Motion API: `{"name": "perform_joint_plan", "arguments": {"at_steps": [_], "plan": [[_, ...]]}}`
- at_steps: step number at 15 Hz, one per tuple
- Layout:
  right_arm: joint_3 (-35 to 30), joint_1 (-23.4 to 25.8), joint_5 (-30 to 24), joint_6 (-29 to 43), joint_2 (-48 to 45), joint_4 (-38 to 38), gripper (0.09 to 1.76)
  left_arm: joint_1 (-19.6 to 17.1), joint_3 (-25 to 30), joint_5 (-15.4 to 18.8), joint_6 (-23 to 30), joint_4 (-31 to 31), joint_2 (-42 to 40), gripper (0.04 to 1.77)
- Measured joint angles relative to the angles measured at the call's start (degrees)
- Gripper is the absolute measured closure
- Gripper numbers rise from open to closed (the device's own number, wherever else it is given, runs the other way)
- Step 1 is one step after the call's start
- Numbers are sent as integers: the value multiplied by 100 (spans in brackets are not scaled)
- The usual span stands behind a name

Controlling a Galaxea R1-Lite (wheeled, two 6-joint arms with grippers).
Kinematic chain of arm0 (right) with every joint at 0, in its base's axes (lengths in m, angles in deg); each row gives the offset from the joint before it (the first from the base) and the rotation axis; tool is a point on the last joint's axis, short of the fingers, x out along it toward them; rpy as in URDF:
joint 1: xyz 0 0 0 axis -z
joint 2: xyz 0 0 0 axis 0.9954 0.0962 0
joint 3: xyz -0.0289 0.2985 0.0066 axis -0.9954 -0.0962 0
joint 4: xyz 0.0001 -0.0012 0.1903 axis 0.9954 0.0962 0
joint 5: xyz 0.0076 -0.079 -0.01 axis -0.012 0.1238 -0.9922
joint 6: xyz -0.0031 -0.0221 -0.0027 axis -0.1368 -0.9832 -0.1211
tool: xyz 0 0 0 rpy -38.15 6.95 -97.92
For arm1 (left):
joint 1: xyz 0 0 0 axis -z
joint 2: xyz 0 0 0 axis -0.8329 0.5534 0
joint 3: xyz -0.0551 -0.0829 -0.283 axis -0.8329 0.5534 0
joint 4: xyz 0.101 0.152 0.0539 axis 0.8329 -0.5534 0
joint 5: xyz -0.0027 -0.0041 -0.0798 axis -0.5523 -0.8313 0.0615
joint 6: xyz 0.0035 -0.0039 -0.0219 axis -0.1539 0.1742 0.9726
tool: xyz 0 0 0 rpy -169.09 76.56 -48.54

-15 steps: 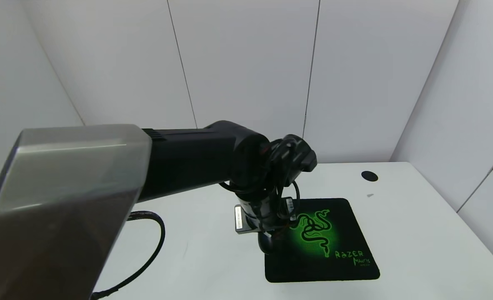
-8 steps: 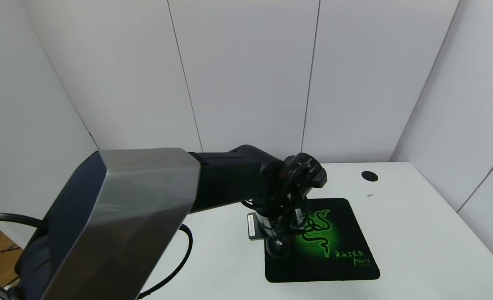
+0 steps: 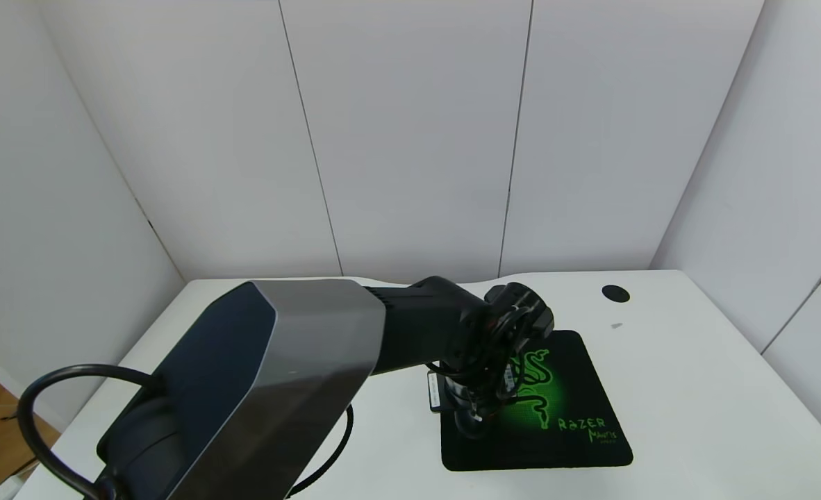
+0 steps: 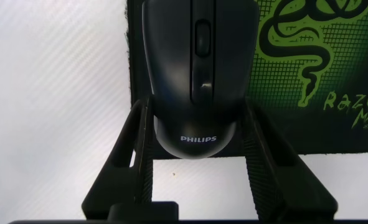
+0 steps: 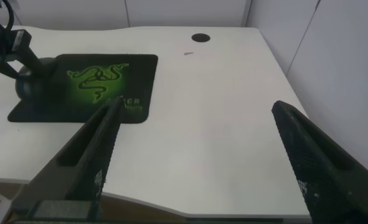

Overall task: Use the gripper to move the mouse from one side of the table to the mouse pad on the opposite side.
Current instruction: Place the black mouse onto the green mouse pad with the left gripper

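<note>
My left fingers [image 4: 140, 149] are closed on the mouse [image 4: 196, 68], one on each flank near its rear, where the white lettering sits. The mouse lies at the near-left edge of the mouse pad [image 4: 333, 93], its front over the black mat and its rear also over it, close to the pad's near edge. Whether it rests on the mat or hangs just above it, I cannot tell. From the head, my own wrist and looped cables cover nearly all of the mouse [image 3: 471, 425]; only a dark rounded bit shows under my left gripper [image 3: 476, 417], at the pad's [image 3: 556, 417] left side. My grey-shelled left arm [image 3: 278, 375] hides much of the surface's [image 3: 695, 389] left half. A round black cable hole [image 3: 615, 294] sits beyond the pad. My right fingers [image 5: 93, 146] are spread wide apart, off to the right above the surface's near edge, holding nothing.
</note>
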Motion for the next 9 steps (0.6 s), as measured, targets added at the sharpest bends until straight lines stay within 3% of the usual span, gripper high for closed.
{"name": "perform_joint_plan", "arguments": {"at_steps": [9], "plan": [[0,0,11,-2,0,2,14,-5,0,156,-184,-27,219,93]]}}
